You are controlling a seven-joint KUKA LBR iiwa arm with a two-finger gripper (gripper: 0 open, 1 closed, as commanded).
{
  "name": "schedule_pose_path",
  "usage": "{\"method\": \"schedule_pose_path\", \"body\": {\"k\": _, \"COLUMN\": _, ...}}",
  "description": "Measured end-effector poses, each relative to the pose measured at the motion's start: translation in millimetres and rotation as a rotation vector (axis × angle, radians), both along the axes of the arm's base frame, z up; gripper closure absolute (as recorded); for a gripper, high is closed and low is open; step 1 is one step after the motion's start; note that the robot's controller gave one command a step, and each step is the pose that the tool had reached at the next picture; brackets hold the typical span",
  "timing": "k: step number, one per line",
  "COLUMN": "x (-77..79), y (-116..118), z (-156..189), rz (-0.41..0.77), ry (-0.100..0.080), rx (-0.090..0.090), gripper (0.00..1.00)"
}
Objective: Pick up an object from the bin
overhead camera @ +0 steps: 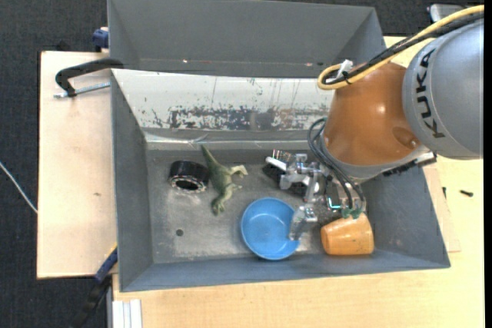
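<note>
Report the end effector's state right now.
End effector: open or closed cannot be told; it sits at the right rim of the blue bowl, beside the orange object.

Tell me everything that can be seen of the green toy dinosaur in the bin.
The green toy dinosaur looks like moulded plastic, with a slim body, a long thin tail and paler limbs. It lies on its side on the bin floor, left of the middle, tail pointing toward the back wall. A black ring lies just to its left and a blue bowl to its lower right; it seems to touch neither.
</note>
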State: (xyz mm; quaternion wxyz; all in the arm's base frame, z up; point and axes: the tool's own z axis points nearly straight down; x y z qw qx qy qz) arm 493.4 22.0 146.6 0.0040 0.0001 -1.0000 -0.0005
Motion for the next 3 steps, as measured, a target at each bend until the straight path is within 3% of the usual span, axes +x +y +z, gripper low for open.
{"method": "schedule_pose_path", "body": {"k": 1, "x": 29.3, "y": 62, "z": -67, "rz": -0.019, "ry": -0.004, "rx": 0.003, "gripper": 0.00}}
{"method": "schedule_pose_path", "body": {"k": 2, "x": 30.6, "y": 58, "z": -63, "rz": -0.025, "ry": -0.010, "rx": 0.001, "gripper": 1.00}}
{"method": "schedule_pose_path", "body": {"k": 3, "x": 38.1, "y": 59, "z": 56, "rz": -0.050, "ry": -0.022, "rx": 0.002, "gripper": 1.00}}
